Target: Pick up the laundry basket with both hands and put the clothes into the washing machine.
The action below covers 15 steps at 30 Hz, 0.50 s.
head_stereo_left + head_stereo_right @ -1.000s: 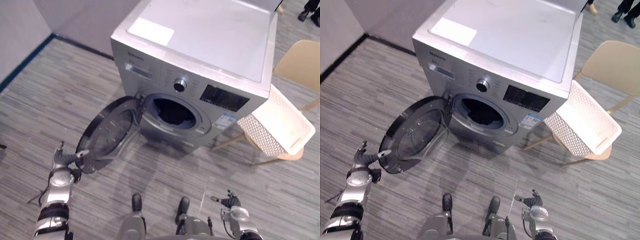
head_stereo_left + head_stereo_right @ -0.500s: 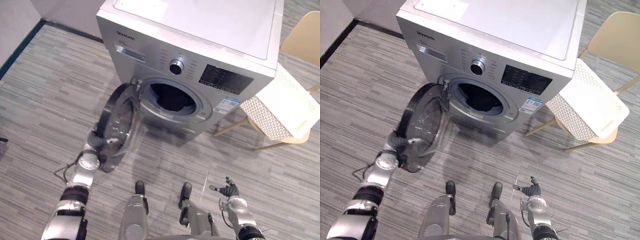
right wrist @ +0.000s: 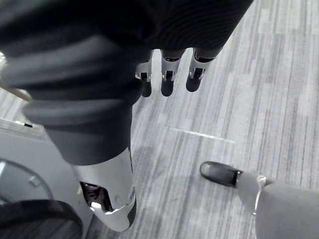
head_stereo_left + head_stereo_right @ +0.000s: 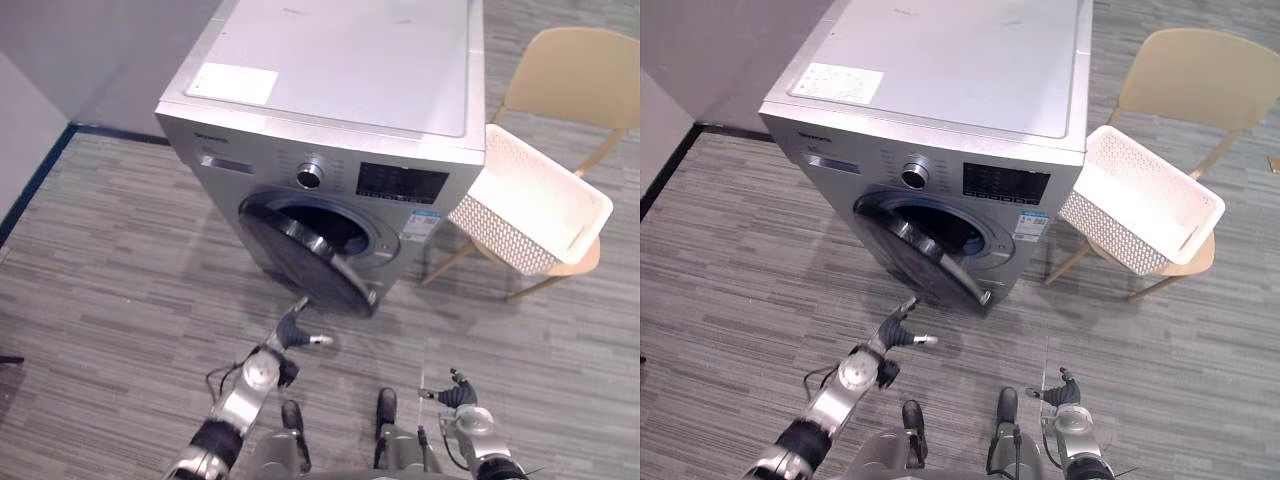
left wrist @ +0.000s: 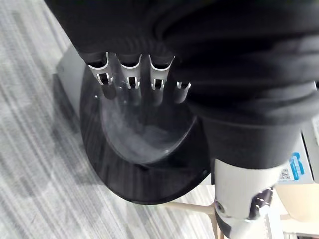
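Silver-grey washing machine stands ahead of me. To its right, a beige chair carries the white laundry basket, tilted. The machine's dark round door stands partly ajar. My left hand hovers just near of the door, fingers straight. My right hand hangs low, near right, fingers loose, holding nothing.

light: bright, even | shadow: soft, floor beside washing machine
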{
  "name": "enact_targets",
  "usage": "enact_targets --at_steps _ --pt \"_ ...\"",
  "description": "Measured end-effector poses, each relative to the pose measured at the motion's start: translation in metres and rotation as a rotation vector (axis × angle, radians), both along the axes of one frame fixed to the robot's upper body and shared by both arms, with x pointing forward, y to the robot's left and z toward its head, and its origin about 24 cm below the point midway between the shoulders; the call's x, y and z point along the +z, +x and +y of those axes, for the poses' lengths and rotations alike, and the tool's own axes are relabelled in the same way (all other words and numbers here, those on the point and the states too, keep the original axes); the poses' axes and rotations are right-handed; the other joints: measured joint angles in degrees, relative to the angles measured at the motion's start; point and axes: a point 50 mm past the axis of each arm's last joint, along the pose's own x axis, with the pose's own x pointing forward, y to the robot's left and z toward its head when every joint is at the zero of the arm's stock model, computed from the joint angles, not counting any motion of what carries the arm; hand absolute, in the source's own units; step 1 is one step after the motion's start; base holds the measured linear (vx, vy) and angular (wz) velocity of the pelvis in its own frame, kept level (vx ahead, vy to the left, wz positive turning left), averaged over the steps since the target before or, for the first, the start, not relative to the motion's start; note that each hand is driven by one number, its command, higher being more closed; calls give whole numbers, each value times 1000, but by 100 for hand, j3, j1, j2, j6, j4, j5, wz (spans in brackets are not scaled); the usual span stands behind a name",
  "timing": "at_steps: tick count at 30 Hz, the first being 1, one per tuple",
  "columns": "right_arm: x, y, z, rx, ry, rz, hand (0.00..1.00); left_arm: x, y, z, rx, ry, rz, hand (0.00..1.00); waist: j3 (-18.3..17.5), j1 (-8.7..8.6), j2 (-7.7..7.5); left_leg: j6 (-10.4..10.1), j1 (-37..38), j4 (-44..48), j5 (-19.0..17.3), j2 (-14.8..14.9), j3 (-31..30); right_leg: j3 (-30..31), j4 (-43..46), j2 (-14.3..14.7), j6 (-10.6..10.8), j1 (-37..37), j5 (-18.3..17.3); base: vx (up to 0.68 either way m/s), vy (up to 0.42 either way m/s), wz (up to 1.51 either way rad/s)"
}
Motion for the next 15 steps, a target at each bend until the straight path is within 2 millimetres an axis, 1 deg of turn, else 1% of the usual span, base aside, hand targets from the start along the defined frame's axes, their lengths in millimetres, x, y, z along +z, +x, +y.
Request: enact_targets --at_steps 1,2,3,4,5,6,8,10,13,15 --pt "2 2 1 4 -4 -15 0 20 11 8 27 33 -49 0 56 -33 -43 8 -126 57 -9 42 48 66 -17 10 -5 -123 59 -197 -47 -47" --pt "6 6 3 5 0 -44 0 60 28 23 75 95 -150 0 173 -106 -132 32 -361 167 -56 95 127 164 -55 31 28 -327 143 -160 -57 -28" --pt "10 9 5 3 6 -66 0 82 34 31 103 123 -200 0 235 -147 -164 29 -495 269 -84 138 163 197 -63 52 9 -437 188 -197 -71 -33" --pt "14 11 7 -1 6 -105 0 114 42 45 152 170 -257 0 273 -154 -230 13 -787 445 -132 242 263 266 -94 86 -7 -690 238 -173 -65 -25" --pt "18 9 7 -7 1 -133 0 123 43 49 158 188 -273 0 276 -120 -225 13 -1076 585 -144 319 292 280 -177 110 20 -901 278 -177 -80 -21" --pt "20 10 8 -2 0 -148 0 126 43 51 166 189 -281 0 277 -114 -230 11 -1225 658 -145 360 289 276 -219 134 25 -1000 315 -133 -82 -7" --pt "31 17 15 -6 24 -232 0 143 45 55 190 197 -309 0 281 -98 -249 -3 -1758 932 -150 523 247 221 -366 227 62 -1337 490 -75 -60 1" --pt "37 19 18 -9 36 -280 0 144 46 55 197 198 -309 0 287 -64 -259 -7 -1941 1085 -155 627 235 199 -380 287 10 -1456 597 -25 -38 -6" --pt "43 18 19 -13 40 -321 0 143 46 53 195 192 -304 0 293 -68 -271 -15 -1944 1104 -160 645 146 108 -371 301 -2 -1404 610 7 -26 7" --pt "43 15 18 -16 40 -328 0 143 46 50 196 174 -310 0 292 -81 -273 -14 -1923 1104 -160 644 36 32 -371 303 -1 -1304 609 23 -28 22"
